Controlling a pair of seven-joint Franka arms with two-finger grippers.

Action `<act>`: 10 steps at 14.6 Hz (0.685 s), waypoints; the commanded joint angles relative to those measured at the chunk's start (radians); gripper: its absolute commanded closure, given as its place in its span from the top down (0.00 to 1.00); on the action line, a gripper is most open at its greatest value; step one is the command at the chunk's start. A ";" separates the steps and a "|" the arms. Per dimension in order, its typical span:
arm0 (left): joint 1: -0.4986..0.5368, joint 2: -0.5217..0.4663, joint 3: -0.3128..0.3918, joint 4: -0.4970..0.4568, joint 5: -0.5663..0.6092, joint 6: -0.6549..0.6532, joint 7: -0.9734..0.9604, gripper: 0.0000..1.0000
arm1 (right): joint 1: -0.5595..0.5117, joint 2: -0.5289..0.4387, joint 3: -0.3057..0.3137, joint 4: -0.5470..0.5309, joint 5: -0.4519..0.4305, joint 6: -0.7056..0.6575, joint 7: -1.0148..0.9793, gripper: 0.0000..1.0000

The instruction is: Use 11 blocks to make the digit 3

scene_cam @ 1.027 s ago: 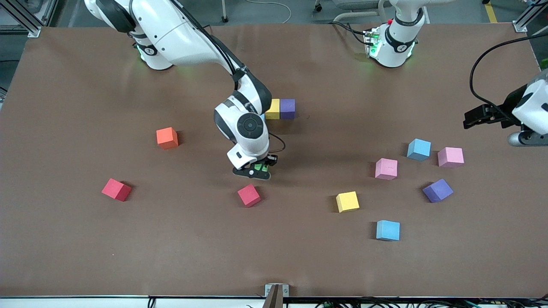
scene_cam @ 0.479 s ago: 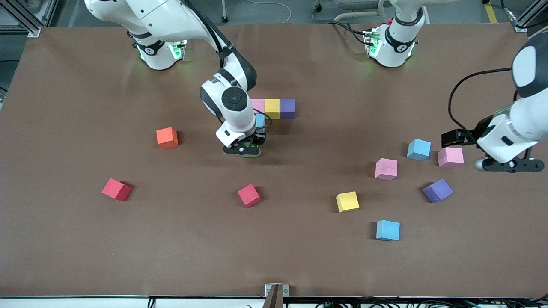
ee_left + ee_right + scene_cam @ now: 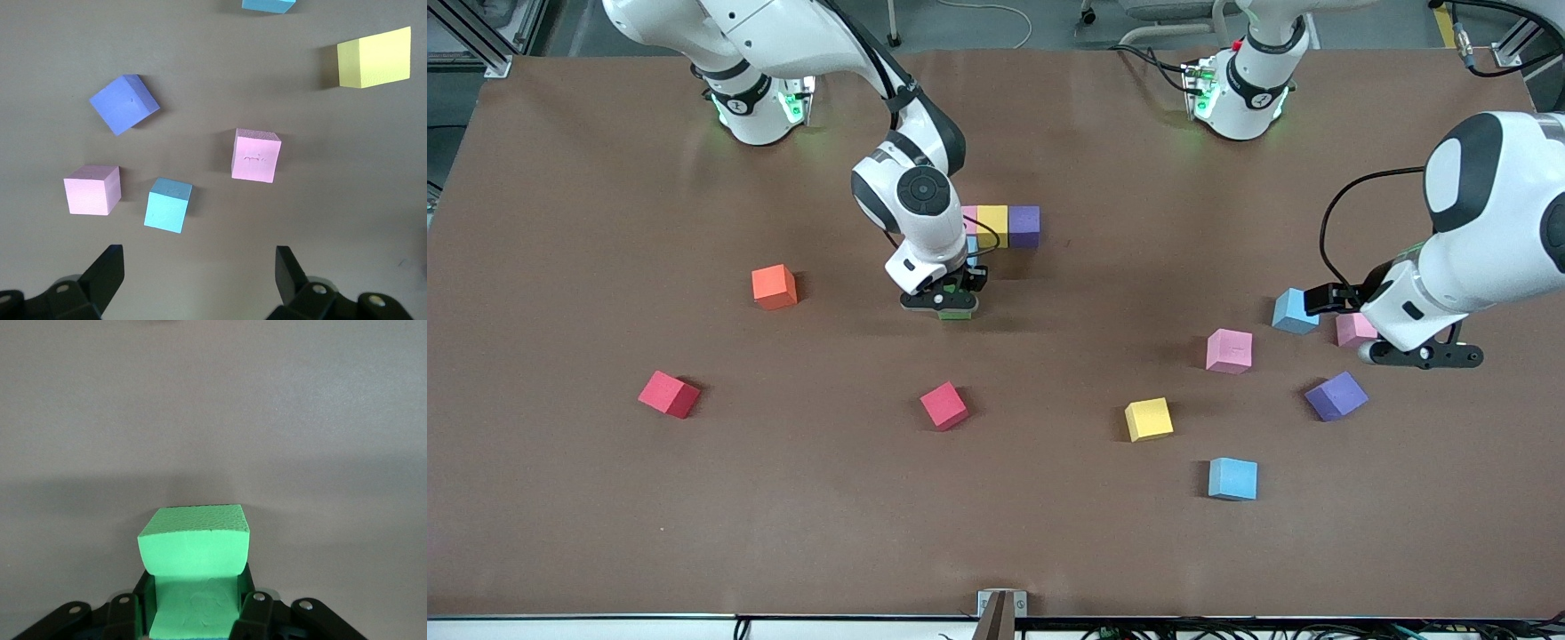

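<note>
Right end effector [image 3: 951,307] clamped on green block [image 3: 193,540] beside light blue block [image 3: 971,244], may nudge row if lowered skewed; left end effector [image 3: 197,283] spread wide over loose blocks.

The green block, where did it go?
In the front view the green block is pinched in the right pincer, over the table beside the pink, yellow and purple row.

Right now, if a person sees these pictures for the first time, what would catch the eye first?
Most striking is the right gripper, shut on a green block, just above the table next to a short row of pink, yellow and purple blocks. Toward the left arm's end, the left gripper hangs open over scattered blocks, near a pink block.
</note>
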 commanded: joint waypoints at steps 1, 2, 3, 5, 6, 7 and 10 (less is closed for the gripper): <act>-0.002 -0.025 -0.007 -0.054 -0.017 0.047 -0.009 1.00 | 0.002 -0.030 0.003 -0.045 0.001 0.016 0.018 0.00; -0.002 -0.025 -0.008 -0.054 -0.017 0.047 -0.009 1.00 | 0.001 -0.030 0.004 -0.047 0.010 0.016 0.018 0.00; -0.002 -0.024 -0.008 -0.054 -0.017 0.047 -0.011 1.00 | 0.004 -0.030 0.004 -0.047 0.018 0.016 0.018 0.00; -0.002 -0.021 -0.008 -0.053 -0.017 0.046 -0.011 1.00 | 0.013 -0.030 0.004 -0.047 0.035 0.018 0.018 0.00; -0.002 -0.019 -0.008 -0.050 -0.017 0.046 -0.009 1.00 | 0.019 -0.030 0.003 -0.047 0.050 0.018 0.018 0.00; -0.001 -0.021 -0.008 -0.046 -0.018 0.046 -0.011 1.00 | 0.022 -0.030 0.004 -0.047 0.058 0.018 0.018 0.00; -0.004 -0.021 -0.010 -0.037 -0.018 0.053 -0.011 1.00 | 0.027 -0.031 0.004 -0.056 0.058 0.019 0.018 0.00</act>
